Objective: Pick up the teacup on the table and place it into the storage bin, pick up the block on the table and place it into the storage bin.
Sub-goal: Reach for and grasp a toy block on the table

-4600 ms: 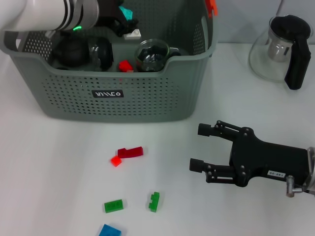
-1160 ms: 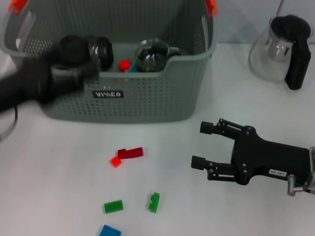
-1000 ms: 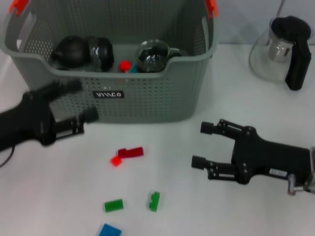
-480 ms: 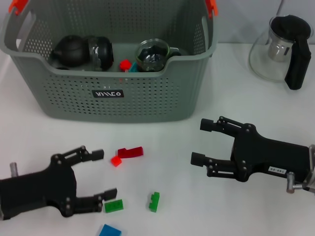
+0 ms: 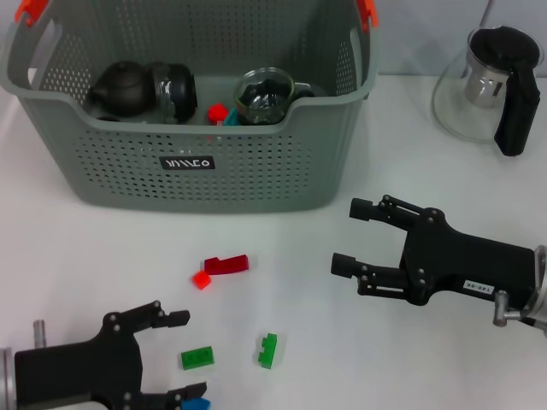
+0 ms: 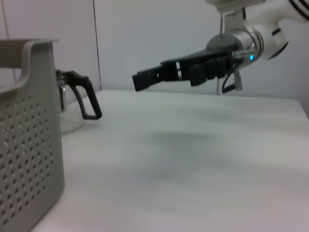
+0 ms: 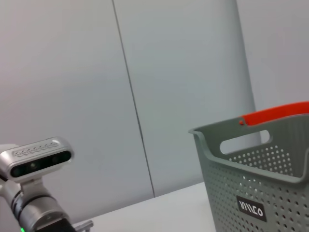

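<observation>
The left gripper (image 5: 177,359) sits low over the white table (image 5: 102,256) at about 7 o'clock in the head view, its black fingers spread wide and holding nothing. A small green block (image 5: 197,357) lies flat on the table just off its fingertips, toward 3 o'clock from them, and a blue block (image 5: 196,405) lies against the lower fingertip. A second green block (image 5: 268,350) stands a little farther toward 3 o'clock, and a dark red block (image 5: 226,265) with a bright red piece (image 5: 201,278) beside it lies at 12 o'clock from the open jaws. The right gripper (image 5: 350,237) reaches in from 4 o'clock, lying level with its fingers pointing toward 9 o'clock, also spread and empty. The storage bin (image 5: 256,171), grey perforated plastic with orange clips and a black label, stands at 11 o'clock; inside it rest a dark round teapot (image 5: 120,85), a glass teacup (image 5: 175,88), another glass cup (image 5: 265,96) and a red block (image 5: 217,112). A clear glass pitcher (image 5: 487,85) with a black handle stands at 2 o'clock.
</observation>
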`<control>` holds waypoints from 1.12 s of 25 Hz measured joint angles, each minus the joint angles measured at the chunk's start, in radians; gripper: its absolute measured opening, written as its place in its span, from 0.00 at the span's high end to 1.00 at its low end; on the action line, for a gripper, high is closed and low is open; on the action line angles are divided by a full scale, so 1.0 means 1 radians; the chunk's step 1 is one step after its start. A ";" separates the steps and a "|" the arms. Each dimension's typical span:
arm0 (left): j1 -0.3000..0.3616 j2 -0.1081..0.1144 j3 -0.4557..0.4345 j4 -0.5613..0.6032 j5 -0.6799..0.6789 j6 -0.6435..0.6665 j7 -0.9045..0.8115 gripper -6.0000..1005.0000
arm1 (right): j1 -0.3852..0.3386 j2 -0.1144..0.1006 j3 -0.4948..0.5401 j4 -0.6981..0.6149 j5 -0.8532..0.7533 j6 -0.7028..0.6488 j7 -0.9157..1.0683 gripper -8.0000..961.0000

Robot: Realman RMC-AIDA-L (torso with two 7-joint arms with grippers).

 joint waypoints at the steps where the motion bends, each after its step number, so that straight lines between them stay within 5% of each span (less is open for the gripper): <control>1: 0.006 0.000 -0.003 0.001 0.007 -0.004 0.008 0.13 | 0.000 0.000 0.000 0.000 0.000 0.001 0.000 0.05; 28: 0.045 -0.008 -0.020 -0.074 0.100 -0.096 0.188 0.16 | 0.011 0.002 0.002 0.034 0.000 0.029 -0.016 0.05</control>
